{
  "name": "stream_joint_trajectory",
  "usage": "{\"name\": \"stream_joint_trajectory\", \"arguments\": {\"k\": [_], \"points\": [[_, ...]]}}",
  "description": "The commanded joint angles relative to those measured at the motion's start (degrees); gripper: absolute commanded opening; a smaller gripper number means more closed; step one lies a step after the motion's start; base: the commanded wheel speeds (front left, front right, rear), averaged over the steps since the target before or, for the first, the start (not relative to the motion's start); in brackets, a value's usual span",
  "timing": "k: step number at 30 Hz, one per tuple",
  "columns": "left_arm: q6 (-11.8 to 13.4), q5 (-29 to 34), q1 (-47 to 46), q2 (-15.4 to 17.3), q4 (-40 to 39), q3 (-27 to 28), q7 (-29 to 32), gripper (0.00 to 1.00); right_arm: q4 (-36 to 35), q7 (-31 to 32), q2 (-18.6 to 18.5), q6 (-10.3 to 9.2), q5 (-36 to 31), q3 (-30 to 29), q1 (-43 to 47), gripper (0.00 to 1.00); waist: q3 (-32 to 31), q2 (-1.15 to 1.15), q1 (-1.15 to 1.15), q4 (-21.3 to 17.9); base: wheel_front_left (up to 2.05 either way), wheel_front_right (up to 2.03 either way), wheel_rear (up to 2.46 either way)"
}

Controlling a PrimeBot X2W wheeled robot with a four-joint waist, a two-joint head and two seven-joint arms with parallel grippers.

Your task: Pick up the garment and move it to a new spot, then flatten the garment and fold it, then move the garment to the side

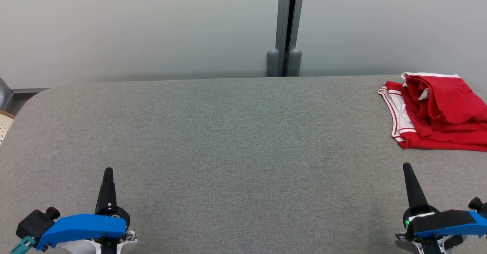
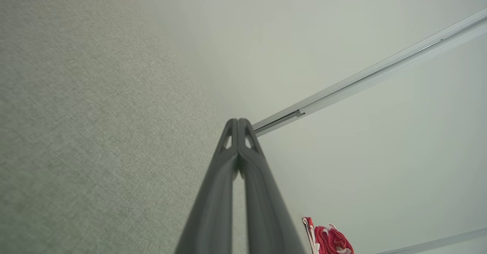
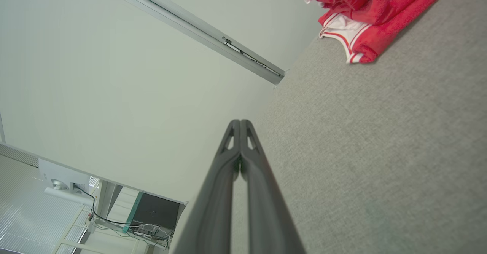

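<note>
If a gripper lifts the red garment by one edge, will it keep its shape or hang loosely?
The red cloth garment with white striped trim lies in soft, crumpled folds, so it would probably hang limp and unfold. It looks thin, so likely light. On the grey woven tabletop, a push would probably bunch it.

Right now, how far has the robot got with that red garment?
Done: nothing that I can tell. The garment lies bunched at the table's far right, neither flat nor neatly folded.
In hand: nothing. The left gripper and right gripper are shut, empty and apart from it.
Left: likely everything: picking it up, moving, flattening, folding and setting it aside.
</note>
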Motion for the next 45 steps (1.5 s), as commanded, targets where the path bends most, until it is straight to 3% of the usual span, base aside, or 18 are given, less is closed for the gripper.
{"name": "stream_joint_trajectory", "arguments": {"k": [1, 45], "points": [[-0.3, -1.8, -1.3, 0.0, -0.7, 0.5, 0.4, 0.0, -0.3, 0.5, -0.2, 0.0, 1.8, -0.2, -1.4, 0.0, 0.0, 0.0, 0.0, 0.0, 0.0, 0.0, 0.0], [-0.9, -25.3, -2.8, -0.2, -0.8, 2.7, 6.2, 0.0, 1.0, 6.0, -0.3, 0.01, 24.4, -0.8, -2.8, 0.0, -0.5, 0.0, -0.01, -0.6, 0.0, 0.0, 0.0]]}}
